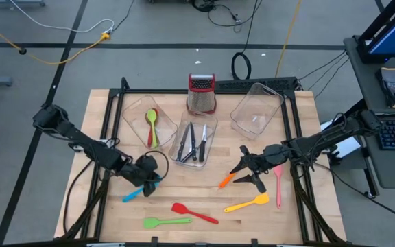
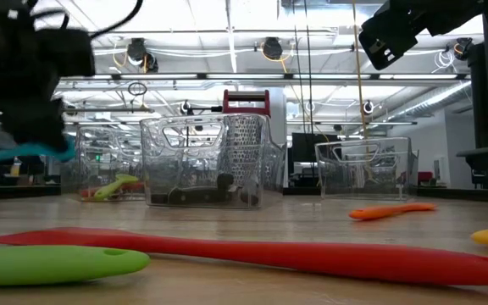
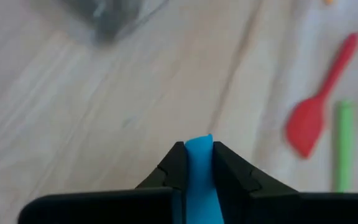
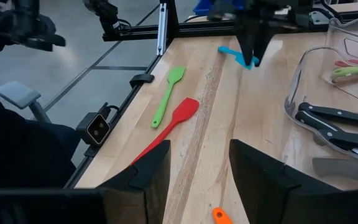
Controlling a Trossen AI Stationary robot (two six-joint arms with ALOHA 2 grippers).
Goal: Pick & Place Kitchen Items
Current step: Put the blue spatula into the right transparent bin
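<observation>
Writing could not be read on anything in these pictures.

Tubs came in three, all clear plastic, near the top middle of the high view. The left tub [image 1: 137,113] held a red spoon [image 1: 149,128] and a green spoon [image 1: 153,127] lying side by side. The middle tub [image 1: 196,141] held four black-handled knives [image 1: 193,142]. The right tub [image 1: 257,108] lay tilted near the upper right of the table, and nothing showed inside it. A steel box grater [image 1: 201,94] with a red top stood just behind the middle tub.

The left gripper [image 1: 147,181] was in the lower left of the high view. Its fingers were squeezed tight on a blue spatula [image 3: 198,180], and the low view showed the spatula lifted off the wooden table [image 1: 101,226].

The right gripper [image 1: 243,173] was right of the middle. Its fingers were partly apart and held nothing. An orange utensil [image 1: 226,180] lay just beside it.

A pink spatula [image 1: 278,184] and a yellow spatula [image 1: 247,203] lay at the lower right. A red spatula [image 1: 193,213] and a green spatula [image 1: 165,221] lay at the bottom middle.
</observation>
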